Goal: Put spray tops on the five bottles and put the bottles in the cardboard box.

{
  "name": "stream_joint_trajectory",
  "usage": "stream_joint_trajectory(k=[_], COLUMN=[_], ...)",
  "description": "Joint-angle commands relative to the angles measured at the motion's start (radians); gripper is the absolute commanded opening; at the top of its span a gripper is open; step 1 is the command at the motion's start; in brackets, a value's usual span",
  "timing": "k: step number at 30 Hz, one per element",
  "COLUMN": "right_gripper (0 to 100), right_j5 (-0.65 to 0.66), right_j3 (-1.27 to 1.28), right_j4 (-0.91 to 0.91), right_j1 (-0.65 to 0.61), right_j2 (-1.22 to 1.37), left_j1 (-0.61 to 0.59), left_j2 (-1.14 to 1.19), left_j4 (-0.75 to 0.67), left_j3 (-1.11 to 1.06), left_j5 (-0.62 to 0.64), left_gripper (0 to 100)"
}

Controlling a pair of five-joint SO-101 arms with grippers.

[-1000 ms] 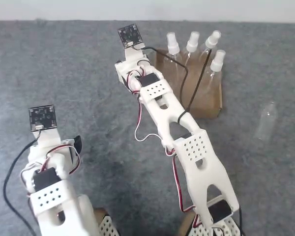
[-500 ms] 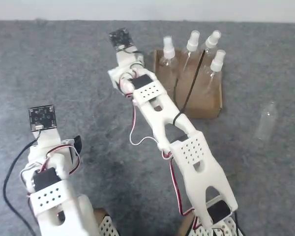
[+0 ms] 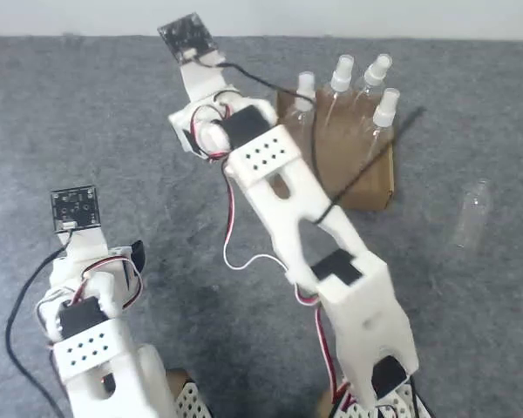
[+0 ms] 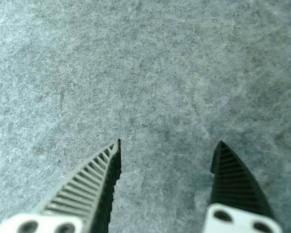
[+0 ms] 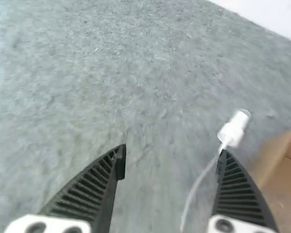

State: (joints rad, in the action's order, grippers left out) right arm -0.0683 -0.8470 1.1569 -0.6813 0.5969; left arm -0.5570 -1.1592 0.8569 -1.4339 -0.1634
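A cardboard box [image 3: 366, 178] lies at the back right and holds several clear bottles [image 3: 342, 96] with white spray tops. One bare bottle [image 3: 472, 212] with no top lies on the carpet to the right of the box. In the right wrist view a loose spray top [image 5: 234, 128] with its thin tube lies on the carpet just beyond one fingertip, beside the box corner [image 5: 283, 155]. My right gripper [image 5: 170, 155] is open and holds nothing. My right arm [image 3: 270, 165] stretches to the box's left. My left gripper [image 4: 167, 150] is open over bare carpet at the front left.
Grey carpet [image 3: 113, 122] covers the whole table. A black cable [image 3: 366, 157] from the right arm hangs across the box. The left arm [image 3: 87, 322] stands at the front left, well away from the box.
My right arm's wrist has swung left, away from the box, and risen toward the camera. The left arm has stayed still.
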Motion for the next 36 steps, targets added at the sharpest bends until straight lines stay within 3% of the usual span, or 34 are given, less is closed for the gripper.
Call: stream_joint_trajectory(k=[1, 10, 18, 23, 27, 31, 36], right_gripper=[24.9, 25.1, 24.9, 25.1, 25.1, 24.9, 24.9], right_j5=[0.011, 0.014, 0.253, 0.39, 0.46, 0.526, 0.559], right_j3=[-0.071, -0.064, 0.279, 0.661, 1.046, 1.468, 1.843], right_j4=[0.185, 0.638, 0.641, 0.552, 0.346, 0.124, -0.031], right_j1=[-0.007, 0.07, 0.51, 0.754, 0.872, 0.909, 0.914], right_j2=[-0.242, -0.541, -0.74, -0.858, -1.001, -1.19, -1.419], left_j1=[0.005, 0.012, 0.175, 0.305, 0.408, 0.485, 0.512], left_j2=[-0.021, -0.021, -0.018, 0.129, 0.39, 0.655, 0.973], left_j4=[-0.02, -0.017, 0.212, 0.361, 0.387, 0.384, 0.316], left_j3=[0.005, 0.019, 0.26, 0.532, 0.751, 0.966, 1.214], left_j5=[-0.008, -0.008, -0.008, -0.006, 0.015, 0.063, 0.126], left_gripper=[28, 28, 28, 28, 28, 28, 28])
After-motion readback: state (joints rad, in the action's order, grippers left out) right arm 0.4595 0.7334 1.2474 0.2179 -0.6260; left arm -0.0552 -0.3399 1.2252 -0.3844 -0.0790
